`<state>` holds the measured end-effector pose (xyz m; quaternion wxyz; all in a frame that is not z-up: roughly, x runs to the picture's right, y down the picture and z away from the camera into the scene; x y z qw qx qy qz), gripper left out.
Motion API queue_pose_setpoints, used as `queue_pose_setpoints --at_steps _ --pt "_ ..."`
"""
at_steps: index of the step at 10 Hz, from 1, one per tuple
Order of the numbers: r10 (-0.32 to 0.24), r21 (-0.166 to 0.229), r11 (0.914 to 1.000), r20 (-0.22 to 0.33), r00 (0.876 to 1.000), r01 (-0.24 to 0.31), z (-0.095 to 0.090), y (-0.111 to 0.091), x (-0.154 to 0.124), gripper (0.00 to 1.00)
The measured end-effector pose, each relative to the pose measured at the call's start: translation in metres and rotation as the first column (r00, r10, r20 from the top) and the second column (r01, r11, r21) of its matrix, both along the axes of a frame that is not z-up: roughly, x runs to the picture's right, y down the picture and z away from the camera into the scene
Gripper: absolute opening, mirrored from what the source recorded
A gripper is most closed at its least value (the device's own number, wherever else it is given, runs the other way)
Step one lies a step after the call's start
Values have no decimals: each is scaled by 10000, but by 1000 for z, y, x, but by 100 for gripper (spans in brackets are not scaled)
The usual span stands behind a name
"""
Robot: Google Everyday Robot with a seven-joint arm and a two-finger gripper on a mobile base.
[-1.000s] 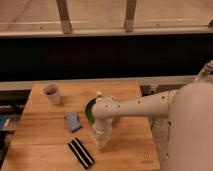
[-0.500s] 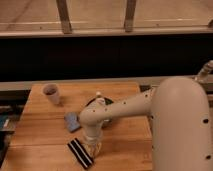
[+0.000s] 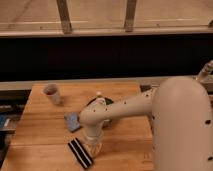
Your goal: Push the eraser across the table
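Low over the table (image 3: 40, 132), end effector (image 3: 93, 146), grip unreadable, beside eraser (image 3: 80, 152).

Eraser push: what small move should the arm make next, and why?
Probably a short sideways nudge left. The gripper hangs low by the right edge of the eraser, which lies diagonally near the front of the table, with bare wood to its left.

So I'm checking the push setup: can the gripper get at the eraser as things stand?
Probably yes. The gripper hangs right beside the eraser on the table, with nothing between them; the cloth pad lies clear behind.
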<state>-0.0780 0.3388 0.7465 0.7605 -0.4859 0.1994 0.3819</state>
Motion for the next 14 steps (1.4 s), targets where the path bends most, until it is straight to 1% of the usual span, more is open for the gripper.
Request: queue_pose_setpoints --at_steps 1,8,9,14 --pt "-145 -33 9999 236 9996 145 -2 3 -9 0" --pt "-174 -67 9998 253 9995 176 -2 2 -9 0" --pt "-248 -212 9994 437 9987 257 -1 5 -13 0" --pt "-345 -196 9992 537 9980 356 -4 3 -14 0"
